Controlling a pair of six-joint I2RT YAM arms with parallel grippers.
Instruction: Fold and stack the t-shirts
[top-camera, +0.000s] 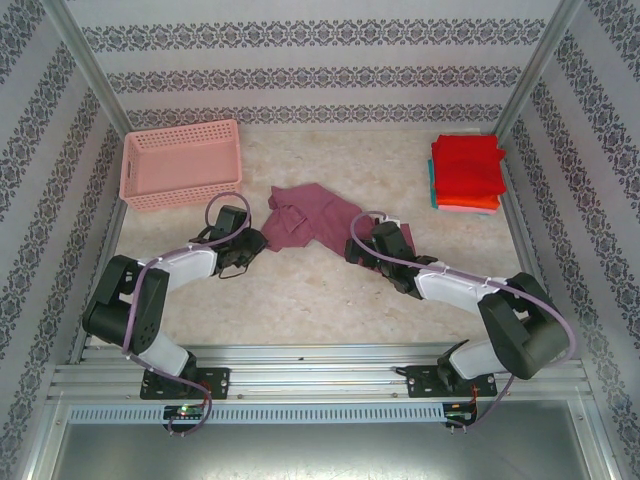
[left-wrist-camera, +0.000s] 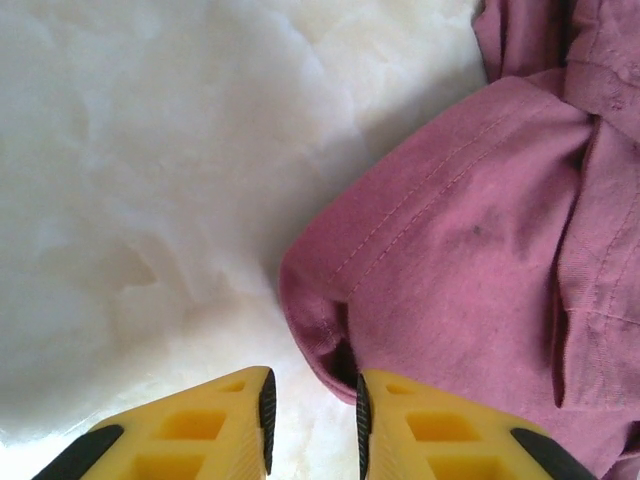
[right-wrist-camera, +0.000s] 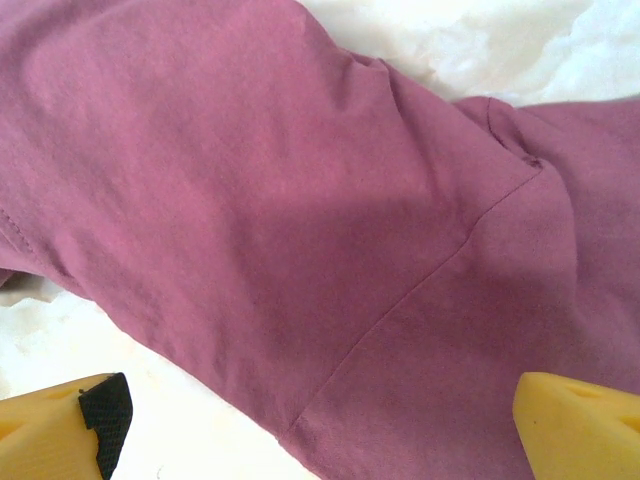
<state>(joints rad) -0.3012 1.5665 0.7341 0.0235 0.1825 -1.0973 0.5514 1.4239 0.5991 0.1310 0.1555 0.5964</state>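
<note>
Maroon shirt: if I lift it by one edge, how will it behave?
Probably floppy: the shirt lies crumpled in soft folds, so it should drape. Likely light: thin cloth. Pushed, it'd probably bunch, not slide.

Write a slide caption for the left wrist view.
Yellow fingers, narrowly apart, at the hem of a crumpled maroon t-shirt on a white table.

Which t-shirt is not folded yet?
The maroon-plum cloth t-shirt, lying crumpled mid-table; the others sit folded in a red-topped stack at the far right.

One t-shirt, one stack, one basket
</note>
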